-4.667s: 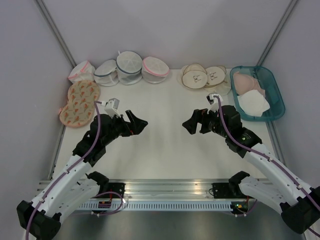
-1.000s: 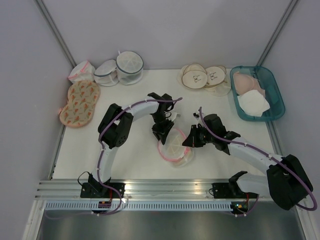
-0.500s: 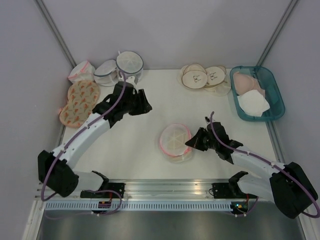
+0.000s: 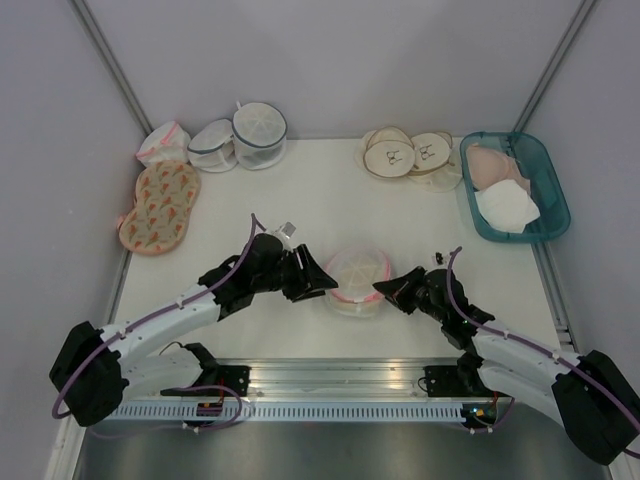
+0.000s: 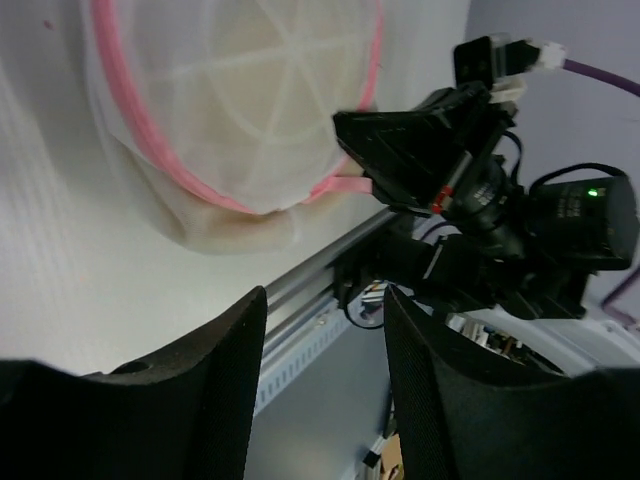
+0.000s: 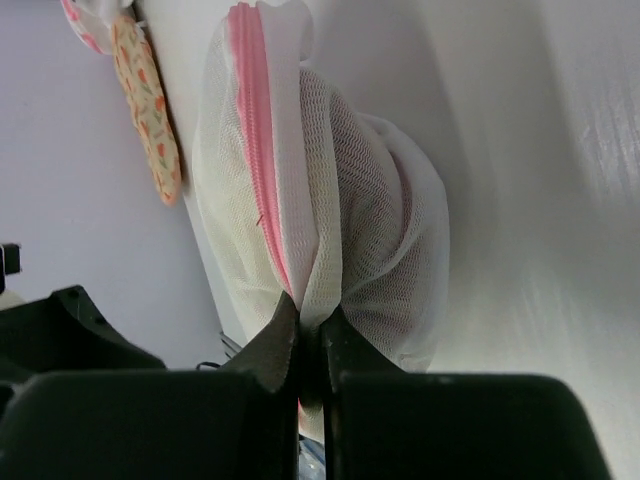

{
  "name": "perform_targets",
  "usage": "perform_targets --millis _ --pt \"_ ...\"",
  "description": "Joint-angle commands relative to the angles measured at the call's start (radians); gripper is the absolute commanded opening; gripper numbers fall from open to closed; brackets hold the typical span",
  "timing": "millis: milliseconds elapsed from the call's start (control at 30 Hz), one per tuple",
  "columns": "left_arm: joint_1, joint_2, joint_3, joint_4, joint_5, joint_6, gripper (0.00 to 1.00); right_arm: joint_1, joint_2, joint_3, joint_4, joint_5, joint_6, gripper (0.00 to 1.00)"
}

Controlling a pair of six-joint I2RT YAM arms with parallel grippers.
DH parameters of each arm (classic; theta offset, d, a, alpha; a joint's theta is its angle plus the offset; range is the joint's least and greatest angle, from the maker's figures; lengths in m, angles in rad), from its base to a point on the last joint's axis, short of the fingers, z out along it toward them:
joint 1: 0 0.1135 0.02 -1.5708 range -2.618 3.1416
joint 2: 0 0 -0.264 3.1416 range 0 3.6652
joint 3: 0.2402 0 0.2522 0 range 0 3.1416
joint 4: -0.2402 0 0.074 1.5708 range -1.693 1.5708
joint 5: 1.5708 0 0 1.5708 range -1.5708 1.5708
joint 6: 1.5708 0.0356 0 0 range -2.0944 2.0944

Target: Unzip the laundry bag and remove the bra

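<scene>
The laundry bag, a round white mesh dome with a pink zipper rim, lies in the middle of the table, near the front. My right gripper is shut on a fold of its mesh at the right edge; the right wrist view shows the fingertips pinching white fabric beside the pink zipper. My left gripper hovers open just left of the bag, nothing between its fingers. In the left wrist view the bag lies ahead of that gripper. The bra is hidden; only a cream tint shows through the mesh.
Two white mesh bags with grey-blue rims and a small pink-edged pouch sit at the back left, beside an orange patterned item. Beige round pads and a teal bin of garments are at the back right. A metal rail runs along the near edge.
My left gripper has swung from the back left down to the bag's left side and stands open. The right gripper has come down and closed on the mesh, the bag staying about where it was.
</scene>
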Motion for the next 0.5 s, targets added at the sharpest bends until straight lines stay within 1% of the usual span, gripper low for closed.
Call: perform_targets --millis 0,33,100,133,167,333,400,467 --pt "-0.050 -0.069 -0.043 0.155 0.003 -0.199 0.56 0.013 -0.014 -0.012 0.092 0.053 0.102 0.01" --pt "-0.085 -0.080 -0.052 0.160 -0.029 -0.220 0.56 0.019 -0.009 -0.017 0.093 0.062 0.115 0.00" --pt "-0.143 -0.074 -0.067 0.226 -0.055 -0.271 0.57 0.028 0.000 -0.021 0.118 0.073 0.122 0.00" --pt "-0.156 -0.065 -0.069 0.232 -0.075 -0.280 0.57 0.040 0.008 -0.026 0.129 0.081 0.130 0.00" --pt "-0.163 -0.037 -0.072 0.238 -0.081 -0.304 0.56 0.047 0.014 -0.026 0.145 0.084 0.133 0.01" --pt "-0.186 0.066 -0.110 0.394 -0.107 -0.368 0.56 0.097 0.038 -0.026 0.190 0.127 0.151 0.00" --pt "-0.188 0.116 -0.098 0.410 -0.113 -0.375 0.56 0.111 0.040 -0.027 0.205 0.141 0.158 0.01" --pt "-0.189 0.135 -0.092 0.425 -0.118 -0.387 0.57 0.132 0.032 -0.034 0.214 0.164 0.167 0.00"
